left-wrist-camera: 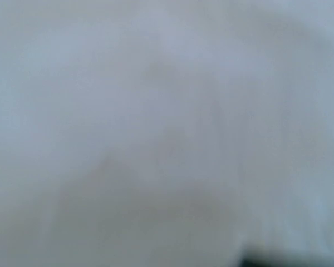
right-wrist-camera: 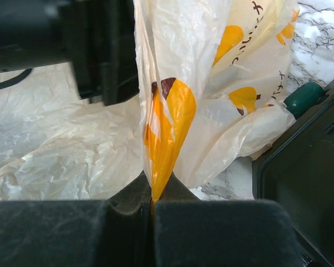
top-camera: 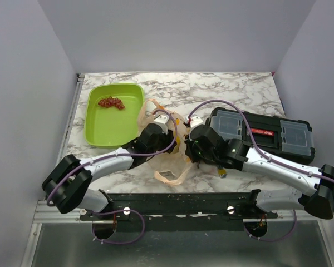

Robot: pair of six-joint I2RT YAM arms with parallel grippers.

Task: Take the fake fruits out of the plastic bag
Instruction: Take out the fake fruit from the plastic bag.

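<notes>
thin crinkly plastic, peach-beige with orange fruit prints: the plastic bag (top-camera: 168,160) lies crumpled on the marble table (top-camera: 228,89), near the front edge and between my two grippers, with one loop handle trailing toward the arm bases. i cannot tell whether anything lies inside it.

the right gripper (right-wrist-camera: 152,201) is closed on a fold of the bag. in the right wrist view its two dark fingers meet with only the film between them, right on one of the printed orange fruits, and the plastic rises upright from the pinch.

the left gripper (top-camera: 166,129) is pushed into the bag's upper side from the left. its wrist view is nothing but a pale grey blur, and from above the plastic and the wrist hide the fingers, so i cannot tell how far apart its jaws stand, or whether they hold anything.

the grapes (top-camera: 111,103), a small dark red bunch, lie at the far end of the lime-green tray (top-camera: 100,133), well apart from the bag. the tray sits on the table's left side. a black case (top-camera: 267,136) with clear lid panels lies to the right, just beside the right gripper.
</notes>
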